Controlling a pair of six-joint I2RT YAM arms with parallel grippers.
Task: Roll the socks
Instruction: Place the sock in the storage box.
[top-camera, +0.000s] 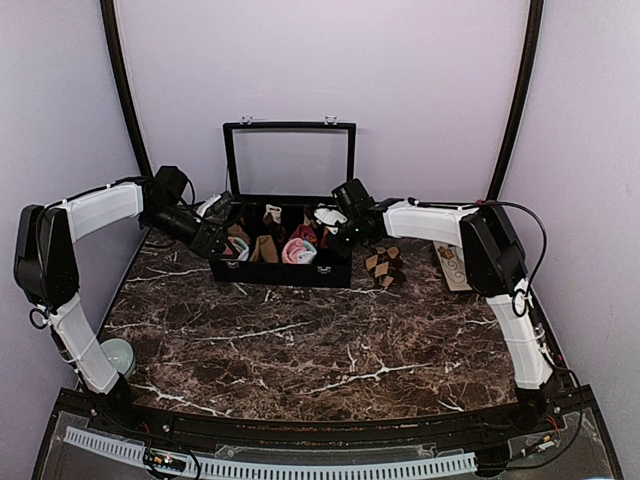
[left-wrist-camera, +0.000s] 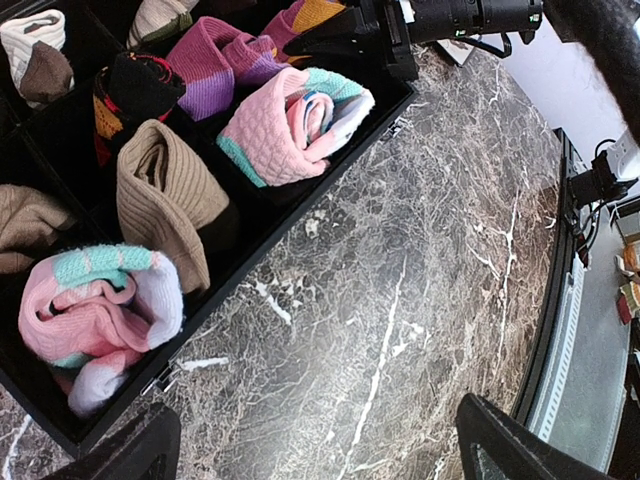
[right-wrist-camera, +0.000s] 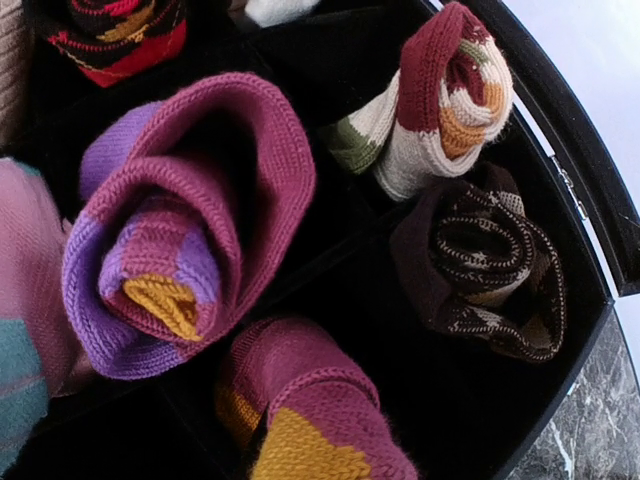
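A rolled magenta sock (right-wrist-camera: 190, 220) with purple stripes and an orange toe stands in a compartment of the black box (top-camera: 280, 272). A second magenta sock (right-wrist-camera: 320, 410) with orange patches fills the bottom middle of the right wrist view. It hides the fingers of my right gripper (top-camera: 345, 238), which is shut on it over the box's right end. The brown-and-beige diamond socks (top-camera: 385, 265) lie on the table right of the box. My left gripper (left-wrist-camera: 320, 455) hangs open and empty over the marble by the box's front left.
The box's glass lid (top-camera: 290, 160) stands open at the back. Other rolls fill it: pink-and-white ones (left-wrist-camera: 300, 125), a tan one (left-wrist-camera: 170, 195), a dark patterned one (right-wrist-camera: 485, 265). A pale green cup (top-camera: 118, 355) sits at the left edge, a card (top-camera: 452, 265) at the right.
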